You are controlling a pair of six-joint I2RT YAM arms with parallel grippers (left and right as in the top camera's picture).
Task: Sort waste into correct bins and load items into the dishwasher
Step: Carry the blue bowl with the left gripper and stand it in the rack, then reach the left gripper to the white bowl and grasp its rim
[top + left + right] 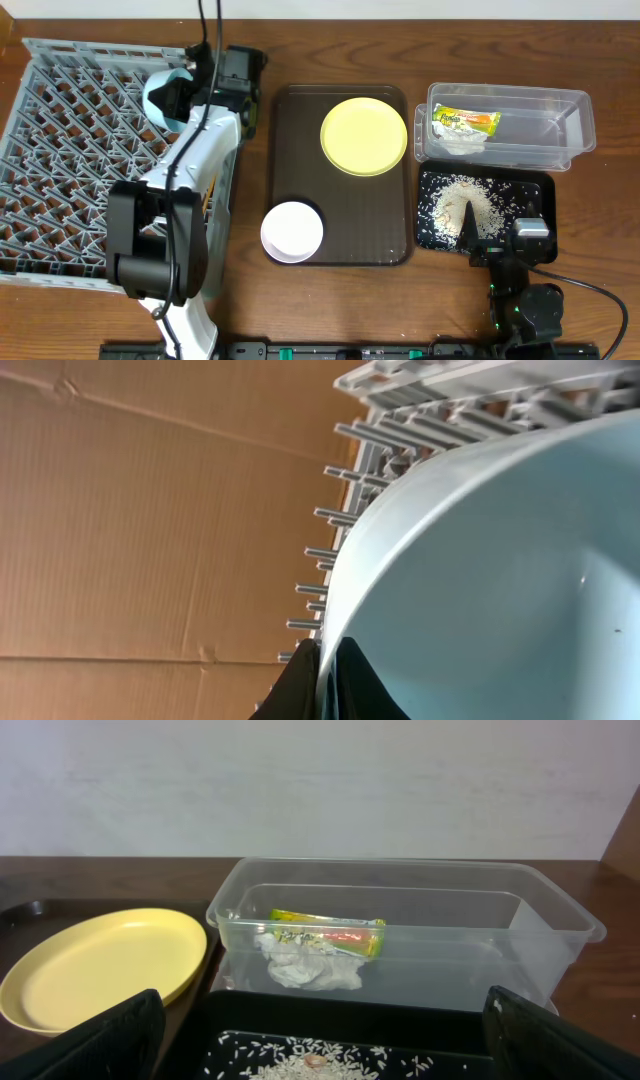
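A dark wooden table (610, 220) stands before a plain pale wall (320, 780). The left pincer (322, 678) clamps the rim of the light blue bowl (480, 590) over the grey dish rack (70, 150). The right pincer (322, 1015) gapes wide above the black tray (420, 1008) of rice grains (300, 1065). Beyond that pincer, the clear tub (565, 925) holds the snack wrapper (325, 932) and whitish scraps (310, 970). To the pincer's left lies the yellow plate (100, 965).
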